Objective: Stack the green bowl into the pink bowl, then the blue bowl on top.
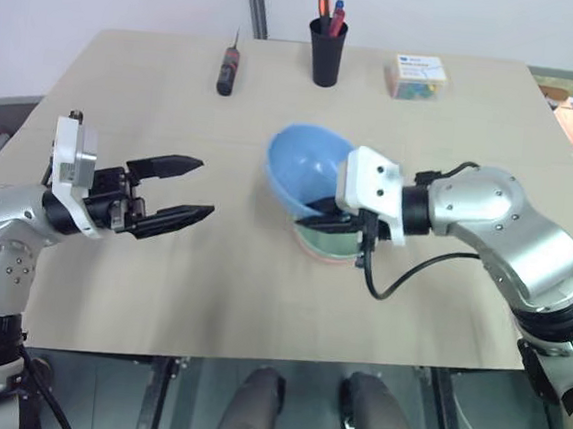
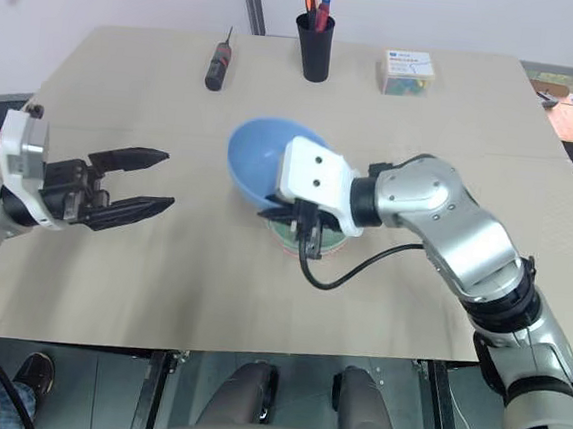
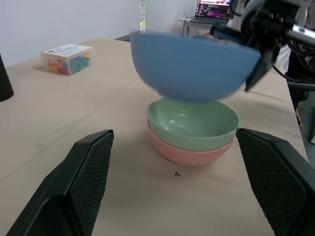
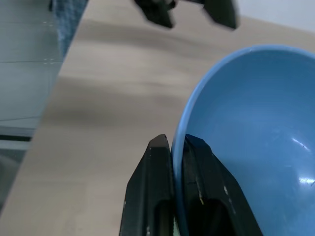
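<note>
- Beige tabletop (image 1: 209, 298), white wall behind.
- Left pincer (image 1: 186, 188): jaws wide, empty, level, aimed at the stack from well apart.
- Right pincer (image 1: 319, 215): narrow, pinching the blue bowl (image 1: 306, 166) by its rim; forearm reaches in from the right.
- Green bowl (image 3: 193, 123) sits nested in pink bowl (image 3: 189, 152); blue bowl hangs tilted just above them, apart, offset slightly farther back.
- Judgement: level it, then lower.

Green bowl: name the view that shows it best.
The left wrist view: the green bowl sits nested in the pink bowl, its inside and rim in plain sight below the blue bowl. In the two eye views the right gripper and the blue bowl cover all but a sliver.
</note>
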Controlling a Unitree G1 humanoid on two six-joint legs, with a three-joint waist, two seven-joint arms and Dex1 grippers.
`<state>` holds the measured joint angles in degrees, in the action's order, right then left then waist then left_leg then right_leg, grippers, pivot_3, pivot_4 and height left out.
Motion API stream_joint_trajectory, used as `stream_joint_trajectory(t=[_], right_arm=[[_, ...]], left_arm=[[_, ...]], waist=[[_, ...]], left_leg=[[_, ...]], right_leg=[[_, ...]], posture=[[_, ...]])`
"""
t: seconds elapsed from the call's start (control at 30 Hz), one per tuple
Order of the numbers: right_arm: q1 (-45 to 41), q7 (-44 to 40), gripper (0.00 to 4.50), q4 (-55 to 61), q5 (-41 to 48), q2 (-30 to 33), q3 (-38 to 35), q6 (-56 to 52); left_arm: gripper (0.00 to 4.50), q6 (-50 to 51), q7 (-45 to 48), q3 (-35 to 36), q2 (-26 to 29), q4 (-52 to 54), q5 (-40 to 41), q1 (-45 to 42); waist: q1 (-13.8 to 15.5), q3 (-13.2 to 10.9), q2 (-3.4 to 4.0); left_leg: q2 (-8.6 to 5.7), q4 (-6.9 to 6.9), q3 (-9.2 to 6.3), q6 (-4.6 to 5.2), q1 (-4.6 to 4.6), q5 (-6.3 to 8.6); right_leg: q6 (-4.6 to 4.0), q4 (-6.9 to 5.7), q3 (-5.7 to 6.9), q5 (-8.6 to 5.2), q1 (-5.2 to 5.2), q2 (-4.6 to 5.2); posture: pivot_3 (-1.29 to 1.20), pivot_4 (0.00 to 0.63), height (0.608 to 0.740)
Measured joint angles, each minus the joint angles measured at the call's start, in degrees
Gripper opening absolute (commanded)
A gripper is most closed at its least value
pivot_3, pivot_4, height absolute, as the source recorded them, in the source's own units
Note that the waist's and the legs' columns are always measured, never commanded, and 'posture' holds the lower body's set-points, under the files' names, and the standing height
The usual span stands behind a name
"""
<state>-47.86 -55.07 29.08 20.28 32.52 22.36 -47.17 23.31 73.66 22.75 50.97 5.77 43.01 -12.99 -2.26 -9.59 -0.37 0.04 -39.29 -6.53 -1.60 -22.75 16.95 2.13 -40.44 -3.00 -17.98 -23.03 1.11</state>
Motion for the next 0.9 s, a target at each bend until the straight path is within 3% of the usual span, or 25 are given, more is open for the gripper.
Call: stream_joint_trajectory(t=[0.13, 0.37, 0.63, 0.73, 0.8, 0.9], right_arm=[[0.02, 1.31, 2.92, 0.02, -0.15, 0.19, 0.01, -0.26], [0.49, 3.47, 2.92, -0.24, -0.16, 1.04, -2.67, -0.42], [12.28, 8.22, 2.92, 4.1, 12.21, 3.3, -23.93, -10.77], [21.51, 8.27, 2.92, 5.95, 17.12, 4.48, -34.23, -10.24], [25.48, 7.41, 2.92, 5.82, 17.55, 5.44, -36.71, -8.81], [38.31, 1.41, 2.92, 4.18, 16.85, 7.06, -43.13, 1.45]], left_arm=[[4.22, 0.05, 0.13, -0.02, 0.14, 0.0, 0.0, -0.18], [4.22, 0.12, -0.17, -0.9, -0.03, -0.02, -0.11, -1.76], [4.22, 0.49, -7.55, -1.19, -2.12, 0.76, -2.58, 0.01], [4.22, 1.3, -11.87, -1.7, -3.43, 2.84, -3.99, 2.23], [4.22, 1.58, -12.87, -1.78, -3.93, 2.89, -4.23, 3.26], [4.22, 2.95, -15.06, -1.07, -4.34, 5.05, -3.76, 5.66]], waist=[[-0.31, 0.0, 0.0], [-0.29, 0.0, 0.0], [-0.4, -0.01, 0.0], [0.0, 0.0, -0.01], [0.01, -0.01, -0.01], [0.14, 0.0, -0.02]], left_leg=[[0.08, 0.05, -0.01, -0.01, 0.0, 0.0], [0.05, 0.05, 0.04, 0.0, 0.0, 0.0], [0.07, 0.1, 0.05, 0.04, -0.02, 0.02], [0.08, 0.17, -0.03, 0.23, -0.01, 0.13], [0.05, 0.16, 0.04, 0.24, -0.02, 0.13], [0.02, 0.12, 0.05, 0.26, 0.02, 0.14]], right_leg=[[-0.01, -0.04, -0.01, 0.0, -0.05, 0.0], [0.0, -0.06, -0.04, 0.0, -0.07, -0.05], [-0.01, 0.04, -0.07, 0.0, -0.03, -0.01], [0.0, 0.08, 0.03, 0.0, 0.01, -0.04], [0.0, 0.08, -0.02, 0.0, 0.01, -0.04], [0.0, 0.17, 0.0, 0.0, 0.13, -0.07]], posture=[[0.0, 0.15, 0.74], [0.0, 0.15, 0.74], [0.0, 0.15, 0.74], [0.0, 0.15, 0.74], [0.0, 0.15, 0.74], [0.0, 0.15, 0.74]])
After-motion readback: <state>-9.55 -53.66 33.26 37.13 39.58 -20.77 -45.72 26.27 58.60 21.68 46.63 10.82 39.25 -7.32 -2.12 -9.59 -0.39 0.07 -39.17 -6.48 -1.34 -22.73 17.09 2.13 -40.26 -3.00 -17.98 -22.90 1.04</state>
